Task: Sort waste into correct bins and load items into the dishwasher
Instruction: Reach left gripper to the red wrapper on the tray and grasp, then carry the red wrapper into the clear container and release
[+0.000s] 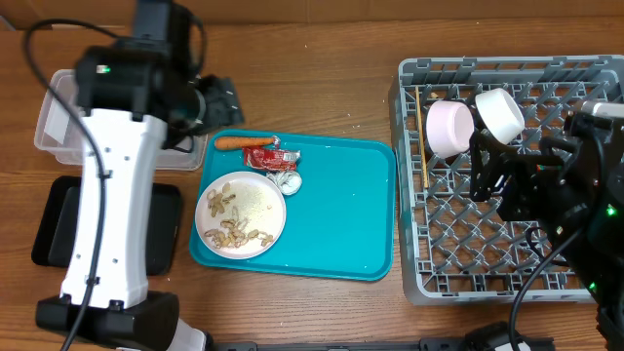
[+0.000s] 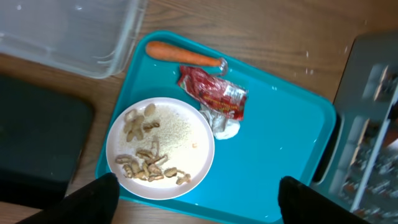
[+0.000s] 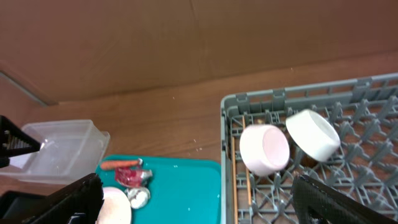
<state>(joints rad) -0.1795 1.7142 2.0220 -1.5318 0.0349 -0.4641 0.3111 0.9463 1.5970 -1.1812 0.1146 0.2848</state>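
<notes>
- overhead: we see the carrot (image 1: 242, 142) lying with its long axis left to right along the far edge of the teal tray (image 1: 341, 224). the red wrapper (image 1: 270, 156) and the foil ball (image 1: 290, 179) are just beside it, and the plate (image 1: 265, 198) of peanut scraps (image 1: 234, 234) sits toward the near edge.
- the chopsticks (image 1: 421, 136) lie in the grey rack (image 1: 458, 263), with their long axis running far to near along its left wall. a pink bowl (image 1: 448, 129) and a white cup (image 1: 500, 113) lean tipped, side by side, next to them.
- the clear tub (image 1: 54, 132) and the black tray (image 1: 47, 229) sit left of the teal tray.
- left wrist: the left gripper (image 2: 199, 190) hangs over the plate, its fingers spread wide with nothing between them. the wrapper's print is too crumpled for us to read.
- right wrist: the right gripper (image 3: 199, 193) is also spread wide and empty, above the rack.
</notes>
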